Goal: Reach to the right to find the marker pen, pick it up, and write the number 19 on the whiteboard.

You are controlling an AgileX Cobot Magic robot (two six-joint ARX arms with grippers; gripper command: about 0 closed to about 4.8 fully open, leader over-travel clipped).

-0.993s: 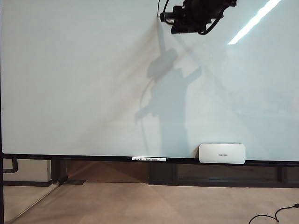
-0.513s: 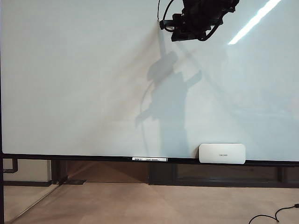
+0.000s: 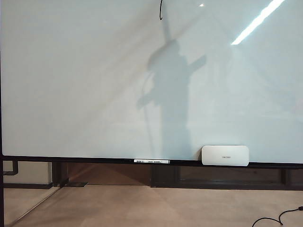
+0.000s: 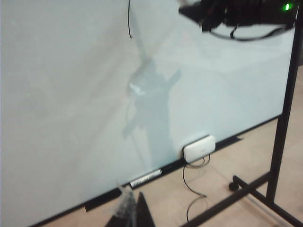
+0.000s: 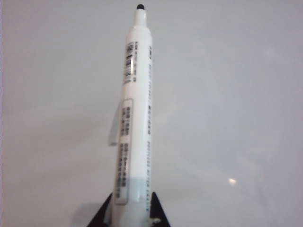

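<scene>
The large glossy white whiteboard's dark bottom rail (image 3: pixel 94 160) carries a small white rounded-rectangle eraser (image 3: pixel 225 155) and a slim white labelled marker (image 3: pixel 151 161).

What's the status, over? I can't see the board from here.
Right gripper shut on marker pen, up by whiteboard top. Left gripper shut, empty. One black stroke written, 19 not finished. Eraser on rail, clear of the stroke.
</scene>
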